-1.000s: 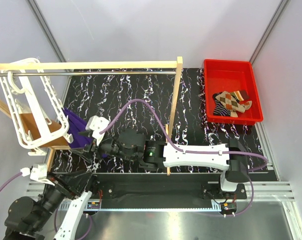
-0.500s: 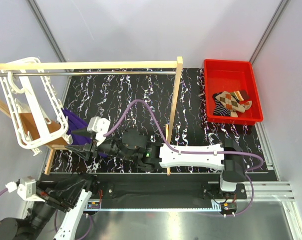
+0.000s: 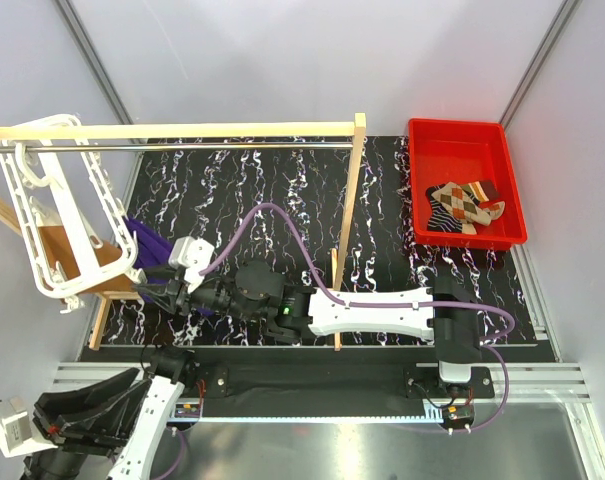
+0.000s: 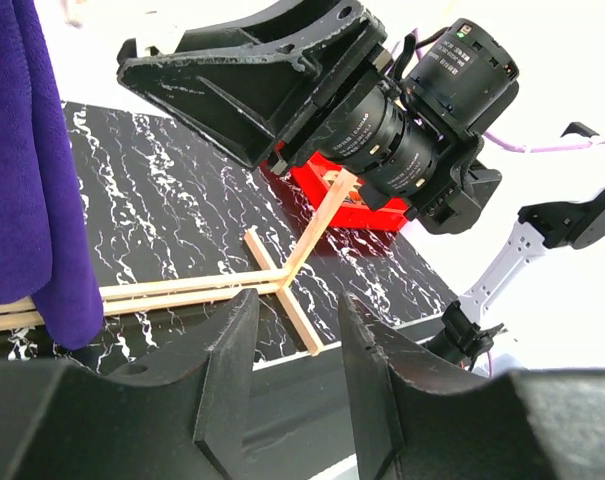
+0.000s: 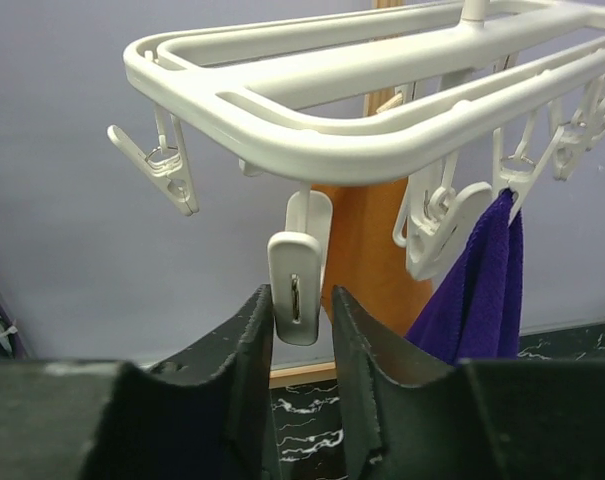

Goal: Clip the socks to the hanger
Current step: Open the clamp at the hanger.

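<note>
**Socks [image 3: 462, 205] lie in the red bin [image 3: 462, 132], one hangs on the hanger [image 3: 107, 215]**

The white hanger hangs from a metal rod [image 3: 232, 147] at the upper left of the top view. A purple sock [image 3: 145, 250] hangs from one of its clips. An orange-brown board is just beside it. The red bin sits at the upper right.

The right gripper [image 5: 300, 295] reaches across to the hanger. A bare white clip [image 5: 297, 262] sits between its jaws. The fingers are right up against both sides of it. It is not clear if they squeeze it.

The left gripper [image 4: 297, 305] is down at the bottom left. Its jaws are apart and hold nothing.
</note>
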`<state>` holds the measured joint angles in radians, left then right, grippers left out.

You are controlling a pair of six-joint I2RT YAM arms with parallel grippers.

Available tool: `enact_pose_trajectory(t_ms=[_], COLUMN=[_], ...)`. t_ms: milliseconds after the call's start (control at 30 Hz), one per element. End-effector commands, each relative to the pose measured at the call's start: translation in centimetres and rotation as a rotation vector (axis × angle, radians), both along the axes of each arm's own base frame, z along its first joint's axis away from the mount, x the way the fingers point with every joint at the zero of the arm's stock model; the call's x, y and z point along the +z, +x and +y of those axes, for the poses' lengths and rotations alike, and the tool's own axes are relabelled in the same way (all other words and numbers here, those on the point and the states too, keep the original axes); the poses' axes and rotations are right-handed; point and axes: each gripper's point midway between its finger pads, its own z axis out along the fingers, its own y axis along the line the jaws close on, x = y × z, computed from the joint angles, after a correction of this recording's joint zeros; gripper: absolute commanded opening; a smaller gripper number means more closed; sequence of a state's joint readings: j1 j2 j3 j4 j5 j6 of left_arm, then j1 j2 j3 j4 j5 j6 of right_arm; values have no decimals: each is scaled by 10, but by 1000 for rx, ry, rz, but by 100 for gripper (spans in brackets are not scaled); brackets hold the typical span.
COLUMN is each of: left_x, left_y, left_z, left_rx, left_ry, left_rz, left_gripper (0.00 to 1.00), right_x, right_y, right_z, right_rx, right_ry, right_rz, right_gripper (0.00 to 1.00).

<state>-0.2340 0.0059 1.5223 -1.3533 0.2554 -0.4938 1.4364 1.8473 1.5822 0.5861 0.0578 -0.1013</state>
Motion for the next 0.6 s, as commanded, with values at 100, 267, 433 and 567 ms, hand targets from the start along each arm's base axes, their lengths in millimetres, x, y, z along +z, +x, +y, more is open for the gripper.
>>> enact_pose_trajectory(t_ms=[100, 267, 433, 567], left_x=[27, 59, 79, 84], left_y=[-4, 17, 48, 68], left_z=[4, 7, 4, 21], left_rx=[17, 57, 81, 200], left_ry=[-62, -185, -223, -271], left_rz=[-106, -132, -81, -41], left_gripper=[41, 40, 41, 41], right_x=[36, 26, 15, 4], right_y=[0, 0, -5, -4], right_z=[-10, -14, -18, -31], right_rx=[11, 12, 36, 18], right_ry=[107, 32, -155, -301], right_rz=[-28, 4, 44, 80], right_gripper=[25, 4, 0, 0])
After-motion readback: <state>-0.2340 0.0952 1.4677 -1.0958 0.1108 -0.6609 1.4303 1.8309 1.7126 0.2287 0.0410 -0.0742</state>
